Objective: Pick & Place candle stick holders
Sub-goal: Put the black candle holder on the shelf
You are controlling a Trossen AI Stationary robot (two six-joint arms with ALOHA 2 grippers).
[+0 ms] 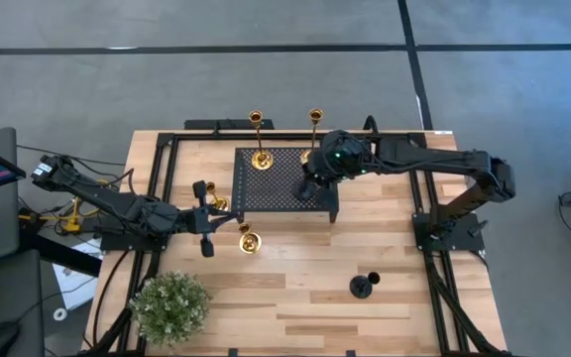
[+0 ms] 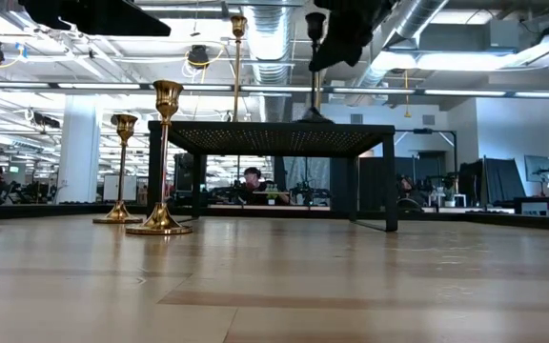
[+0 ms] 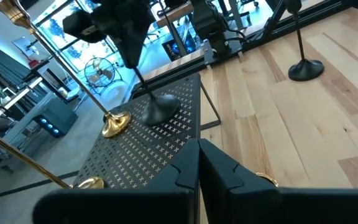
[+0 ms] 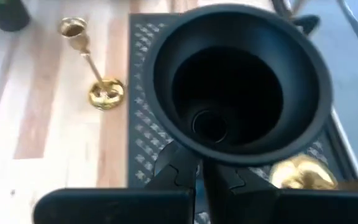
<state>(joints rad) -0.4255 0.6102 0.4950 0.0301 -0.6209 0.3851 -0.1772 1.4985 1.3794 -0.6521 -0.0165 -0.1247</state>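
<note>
My right gripper is over the black perforated stand, shut on a black candle stick holder. Two tall gold holders stand on their round bases at the stand's far edge. Two short gold holders stand on the table, one left of the stand, the other in front of its near left corner. A second black holder stands on the table at the near right. My left gripper is shut and empty, between the two short gold holders. My right gripper holds the black holder at its upper end, just under its wide cup. The cup hides the place of contact in the right wrist view. The fingers come from above, slanting down. The holder stands nearly upright, its stem below the fingers and its round base on or just above the stand's top.
A green potted plant stands at the table's near left corner. Black frame rails run along both sides of the table. The wood between the stand and the near edge is mostly bare.
</note>
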